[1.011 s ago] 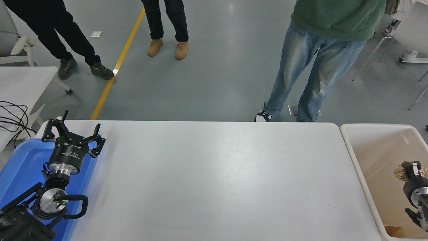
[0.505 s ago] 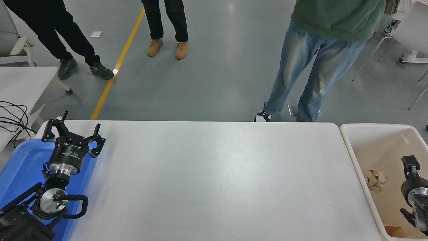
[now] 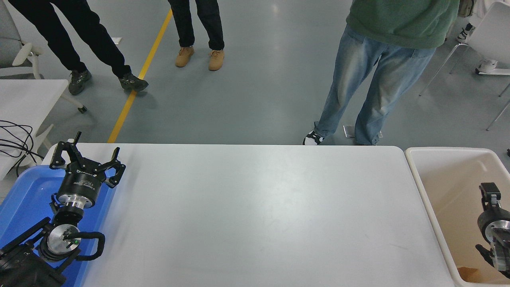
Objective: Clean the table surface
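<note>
The right tool (image 3: 489,191) hangs over the beige bin (image 3: 428,191) at the right edge of the scene, just past the table's right end. Only one black finger and the wrist show, so whether it is spread or closed cannot be told. A small brown scrap (image 3: 468,274) lies in the bin's near corner.

The left tool (image 3: 85,157) is parked at the near left, its fingers spread wide with nothing between them, above the far edge of a blue tray (image 3: 24,199) that sits beside the table's left end.

The table surface (image 3: 255,215) fills the middle, white and matte, running from the tray to the bin.

Beyond the far edge, a person in blue jeans (image 3: 358,87) stands close to the table. Two more people stand farther back on the grey floor, near a yellow line (image 3: 137,79). A smaller white table (image 3: 28,95) stands at the far left.
</note>
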You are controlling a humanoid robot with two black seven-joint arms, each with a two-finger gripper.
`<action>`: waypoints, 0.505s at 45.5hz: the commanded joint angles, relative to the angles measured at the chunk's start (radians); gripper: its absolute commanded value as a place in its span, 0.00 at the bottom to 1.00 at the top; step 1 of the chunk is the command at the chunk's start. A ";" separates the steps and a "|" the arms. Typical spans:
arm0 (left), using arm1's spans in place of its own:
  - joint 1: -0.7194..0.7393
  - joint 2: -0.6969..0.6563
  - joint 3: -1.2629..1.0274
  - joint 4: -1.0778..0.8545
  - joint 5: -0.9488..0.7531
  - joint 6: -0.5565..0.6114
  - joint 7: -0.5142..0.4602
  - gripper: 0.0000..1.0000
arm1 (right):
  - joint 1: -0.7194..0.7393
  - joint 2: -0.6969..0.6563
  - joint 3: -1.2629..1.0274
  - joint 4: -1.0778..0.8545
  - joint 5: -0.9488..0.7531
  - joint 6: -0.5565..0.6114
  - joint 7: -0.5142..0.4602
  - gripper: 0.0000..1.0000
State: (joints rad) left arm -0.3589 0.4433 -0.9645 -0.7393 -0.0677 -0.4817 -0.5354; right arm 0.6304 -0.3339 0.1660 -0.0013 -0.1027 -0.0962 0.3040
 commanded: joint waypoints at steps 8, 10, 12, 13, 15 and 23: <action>0.000 0.000 0.000 0.000 -0.001 0.000 0.000 0.99 | 0.137 -0.069 0.179 0.000 0.185 0.257 -0.005 0.99; 0.000 0.000 0.000 0.000 -0.001 0.000 0.000 0.99 | 0.140 -0.070 0.199 0.006 0.202 0.280 -0.005 0.99; 0.000 0.000 0.000 0.000 -0.001 0.000 0.000 0.99 | 0.140 -0.071 0.217 0.007 0.216 0.315 -0.005 0.99; 0.000 0.000 0.000 0.000 -0.001 0.000 0.000 0.99 | 0.141 -0.071 0.228 0.009 0.219 0.338 -0.003 0.99; 0.000 0.000 0.000 0.000 -0.001 0.000 0.000 0.99 | 0.141 -0.071 0.243 0.009 0.222 0.397 -0.003 0.99; 0.000 0.000 0.000 0.000 -0.001 0.000 0.000 0.99 | 0.138 -0.066 0.259 0.009 0.224 0.481 -0.002 0.99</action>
State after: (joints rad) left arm -0.3590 0.4434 -0.9649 -0.7394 -0.0688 -0.4817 -0.5354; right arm 0.7527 -0.3947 0.3661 0.0044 0.0814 0.2417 0.3008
